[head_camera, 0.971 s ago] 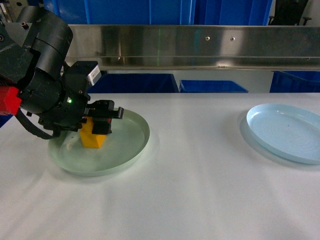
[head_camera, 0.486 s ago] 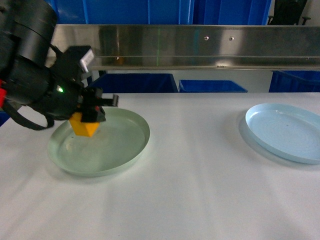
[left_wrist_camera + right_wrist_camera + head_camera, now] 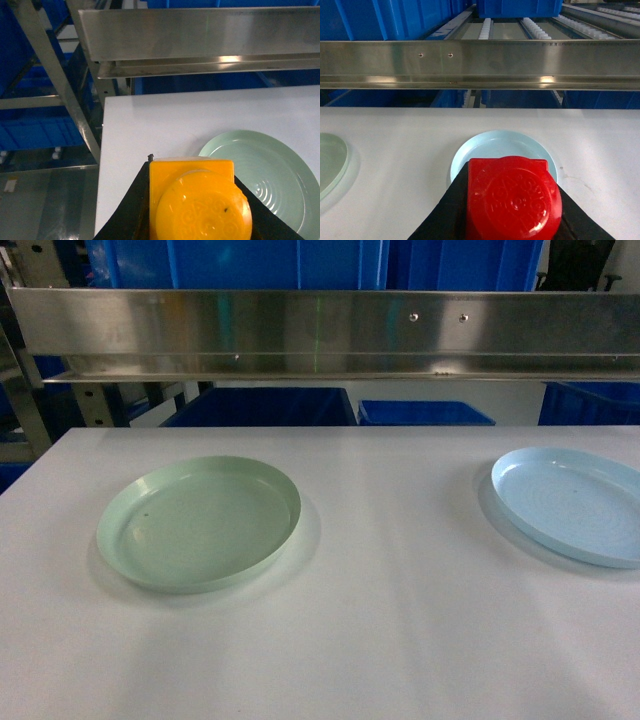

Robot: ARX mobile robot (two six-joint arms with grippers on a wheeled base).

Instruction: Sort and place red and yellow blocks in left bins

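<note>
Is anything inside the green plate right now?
Nothing: the green plate shows only bare ridged surface in the head view. The yellow block sits in the left gripper, covering the plate's near-left edge in the left wrist view, so that part is hidden there.

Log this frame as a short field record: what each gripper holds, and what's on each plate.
left gripper: shut on yellow block
right gripper: shut on red block
green plate: nothing on it, table's left side
blue plate: nothing on it, table's right side
arms in head view: neither visible
</note>
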